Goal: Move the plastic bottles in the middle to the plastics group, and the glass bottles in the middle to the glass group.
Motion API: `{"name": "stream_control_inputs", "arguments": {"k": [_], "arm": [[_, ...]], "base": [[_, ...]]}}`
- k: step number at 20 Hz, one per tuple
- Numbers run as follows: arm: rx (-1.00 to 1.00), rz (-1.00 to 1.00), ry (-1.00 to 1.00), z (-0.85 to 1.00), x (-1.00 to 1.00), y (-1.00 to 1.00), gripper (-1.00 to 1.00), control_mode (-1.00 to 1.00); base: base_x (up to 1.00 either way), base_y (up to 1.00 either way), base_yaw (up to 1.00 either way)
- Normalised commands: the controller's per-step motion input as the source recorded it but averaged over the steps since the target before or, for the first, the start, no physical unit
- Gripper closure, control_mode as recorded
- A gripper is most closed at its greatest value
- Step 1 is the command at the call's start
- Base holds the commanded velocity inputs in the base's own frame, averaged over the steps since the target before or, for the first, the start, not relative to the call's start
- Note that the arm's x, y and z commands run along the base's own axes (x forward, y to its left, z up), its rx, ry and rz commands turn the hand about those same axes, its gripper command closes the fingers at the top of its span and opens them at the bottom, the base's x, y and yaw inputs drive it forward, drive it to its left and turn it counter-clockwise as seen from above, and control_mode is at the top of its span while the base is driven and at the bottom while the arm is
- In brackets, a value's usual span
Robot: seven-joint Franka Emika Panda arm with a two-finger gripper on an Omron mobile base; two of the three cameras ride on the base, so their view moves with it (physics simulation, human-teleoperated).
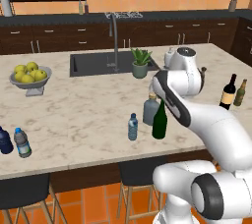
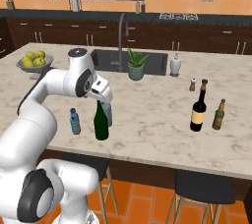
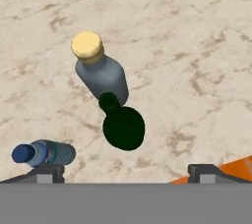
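Note:
Three bottles stand together in the middle of the counter. The small clear water bottle [image 1: 132, 127] [image 2: 75, 122] [image 3: 44, 153] has a blue cap. Next to it are the tall dark green wine bottle [image 1: 159, 120] [image 2: 101, 125] [image 3: 123, 127] and the squat grey-blue bottle [image 1: 150, 111] [image 3: 102, 74] with a tan stopper. My gripper [image 2: 103, 101] [image 3: 127, 171] hangs open just above the green bottle's neck, holding nothing. The plastics group [image 1: 15, 142] is at the far left. The black wine bottle [image 1: 228, 92] [image 2: 198, 110] and brown bottle [image 1: 240, 93] [image 2: 219, 115] stand at the right.
A bowl of yellow fruit [image 1: 29, 78] sits back left. The sink [image 1: 93, 63] with its faucet, a potted plant [image 1: 140, 63] and a white dispenser [image 2: 175, 64] lie behind the bottles. A small shaker [image 2: 192, 85] stands near the glass group. Stools [image 2: 202, 186] stand below the counter's front edge.

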Motion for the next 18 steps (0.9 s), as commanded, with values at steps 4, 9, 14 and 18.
{"name": "stream_control_inputs", "arguments": {"k": [4, 9, 14, 18], "arm": [[-0.01, 0.0, 0.0, -0.32, 0.23, 0.07, -1.0, -1.0], [0.0, 0.03, 0.0, -0.19, 0.08, 0.01, -1.0, -1.0], [0.0, 0.14, 0.0, -0.09, 0.07, 0.0, -1.0, -1.0], [0.0, 0.17, 0.0, -0.17, 0.21, 0.0, -1.0, -1.0]], "base": [[0.0, 0.0, 0.0], [0.0, 0.0, 0.0], [0.0, 0.0, 0.0], [0.0, 0.0, 0.0]]}}
